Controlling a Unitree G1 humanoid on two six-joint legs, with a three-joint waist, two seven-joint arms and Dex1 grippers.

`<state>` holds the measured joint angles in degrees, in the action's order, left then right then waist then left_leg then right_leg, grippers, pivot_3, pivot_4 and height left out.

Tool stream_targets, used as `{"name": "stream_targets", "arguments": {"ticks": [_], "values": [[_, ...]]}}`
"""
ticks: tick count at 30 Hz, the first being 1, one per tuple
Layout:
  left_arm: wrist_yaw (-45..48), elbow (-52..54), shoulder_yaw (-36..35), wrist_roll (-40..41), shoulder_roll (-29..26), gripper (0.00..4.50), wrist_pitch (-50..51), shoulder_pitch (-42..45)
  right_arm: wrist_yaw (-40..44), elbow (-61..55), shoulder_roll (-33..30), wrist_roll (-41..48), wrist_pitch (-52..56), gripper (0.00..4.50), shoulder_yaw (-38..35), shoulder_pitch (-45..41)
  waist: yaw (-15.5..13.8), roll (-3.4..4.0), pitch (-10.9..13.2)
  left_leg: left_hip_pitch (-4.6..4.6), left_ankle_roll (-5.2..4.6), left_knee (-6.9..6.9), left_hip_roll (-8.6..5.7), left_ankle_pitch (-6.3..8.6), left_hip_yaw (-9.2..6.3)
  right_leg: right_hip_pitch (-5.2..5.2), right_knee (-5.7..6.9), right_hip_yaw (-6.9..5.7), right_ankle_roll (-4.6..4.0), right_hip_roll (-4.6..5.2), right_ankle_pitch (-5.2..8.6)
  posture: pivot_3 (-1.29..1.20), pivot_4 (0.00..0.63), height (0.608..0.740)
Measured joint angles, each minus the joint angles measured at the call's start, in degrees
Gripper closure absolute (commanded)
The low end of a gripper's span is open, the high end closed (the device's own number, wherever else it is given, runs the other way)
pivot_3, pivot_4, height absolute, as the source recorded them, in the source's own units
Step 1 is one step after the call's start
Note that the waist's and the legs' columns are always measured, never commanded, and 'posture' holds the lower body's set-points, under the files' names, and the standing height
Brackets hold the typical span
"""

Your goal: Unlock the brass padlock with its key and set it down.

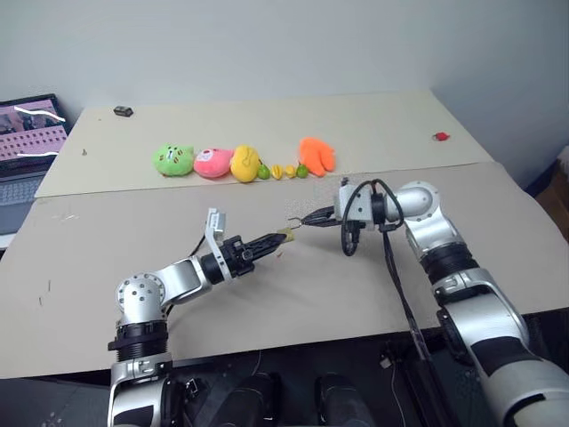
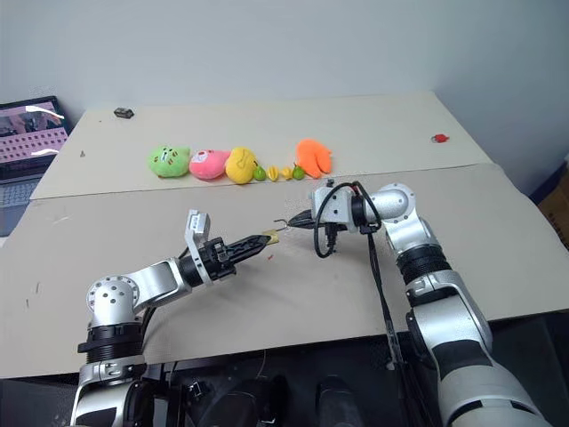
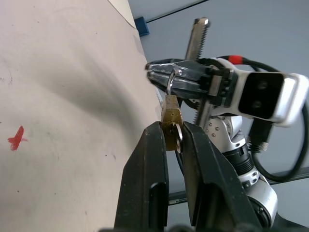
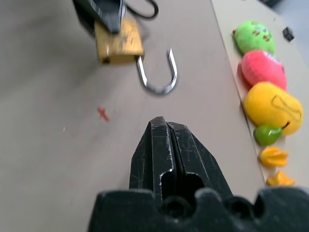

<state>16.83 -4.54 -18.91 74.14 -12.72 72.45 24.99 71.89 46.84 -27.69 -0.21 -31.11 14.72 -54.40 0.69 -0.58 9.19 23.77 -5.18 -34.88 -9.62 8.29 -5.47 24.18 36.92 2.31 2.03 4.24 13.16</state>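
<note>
Brass padlock clamped in left gripper, shackle sprung open. Right gripper clenched, empty. Key visible at padlock's bottom. Advise lowering padlock gently to table, then releasing.

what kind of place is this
Likely a robot lab or test room: a bare table set against a plain wall, a row of plush toys laid out as props, and an open laptop alongside.

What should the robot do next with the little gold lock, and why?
Probably lower the left pincer to the table and let go. It grips the brass padlock, whose shackle already hangs open with one end free, so it looks unlocked. The right pincer is shut and apart from it.
</note>
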Motion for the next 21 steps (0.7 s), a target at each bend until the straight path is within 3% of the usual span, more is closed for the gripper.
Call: {"name": "stream_targets", "arguments": {"ticks": [16,21], "values": [[-0.27,0.01,0.02,-0.06,-1.14,4.5,-0.07,-0.7,-0.08,2.71,-0.46,-1.38,-2.42,4.41,0.27,2.32,0.24,0.0,0.0,0.0,0.01,0.02,0.01,-0.01,0.01,0.01,0.04,0.04,0.0,-0.01,0.0,0.0,0.15,0.74],[0.95,-0.55,1.42,-4.47,-3.6,4.5,-1.21,-3.59,-0.05,0.19,0.11,-1.33,-2.38,4.41,0.27,3.6,0.46,0.0,0.0,0.0,0.04,0.03,0.02,-0.02,0.01,0.03,0.09,0.05,0.0,-0.03,0.0,0.0,0.15,0.74]]}}
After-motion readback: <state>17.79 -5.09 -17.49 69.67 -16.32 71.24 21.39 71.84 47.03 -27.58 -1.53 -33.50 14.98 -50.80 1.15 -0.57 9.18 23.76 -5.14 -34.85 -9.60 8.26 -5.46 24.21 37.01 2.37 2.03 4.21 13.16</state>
